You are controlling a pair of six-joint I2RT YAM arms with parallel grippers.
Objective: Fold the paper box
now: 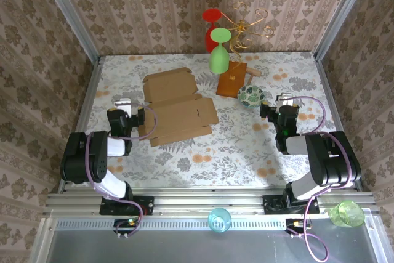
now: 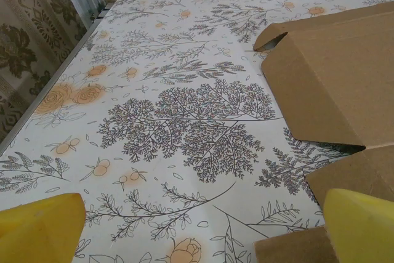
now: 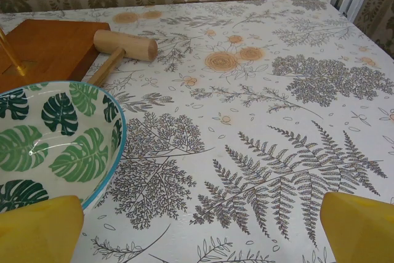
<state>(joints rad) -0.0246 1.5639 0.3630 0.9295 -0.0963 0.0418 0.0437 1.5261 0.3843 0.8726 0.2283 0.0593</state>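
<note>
A: Where's the paper box (image 1: 178,106)?

B: Flat on the table (image 1: 234,146), left of ctr, unfolded. Two big panels, one far and one near, w/ creases and side flaps showing. In the left wrist view the box (image 2: 332,84) takes up the right side, a flap corner lifted slightly at the far end.

A: Left gripper?

B: Left gripper (image 1: 122,104) sits just beside the box's left edge. Wrist view: left gripper (image 2: 197,238) jaws spread wide, yellow fingers (image 2: 37,229) at the bottom corners of the frame, nothing held. The right-hand finger overlaps the near cardboard edge in that view; can't tell if it's touching.

A: And the other one?

B: Right gripper (image 1: 286,100) is well apart from the box, on the right side of the table. Right gripper (image 3: 197,232) jaws are also wide apart, holding nothing, bare tablecloth btw them.

A: What's around it?

B: Leaf-pattern bowl (image 1: 250,95) just left of it, also close in the wrist view (image 3: 55,146). Past the bowl, an orange-brown board (image 1: 233,79) w/ a wooden mallet (image 3: 117,50) beside its right edge.

A: Further back?

B: Green glass (image 1: 218,53) and red glass (image 1: 212,29), both stem up, by a gold wire stand (image 1: 246,26) at the far wall. Near rail: teal cup (image 1: 219,218) in the ctr, green cup (image 1: 346,214) at right.
</note>
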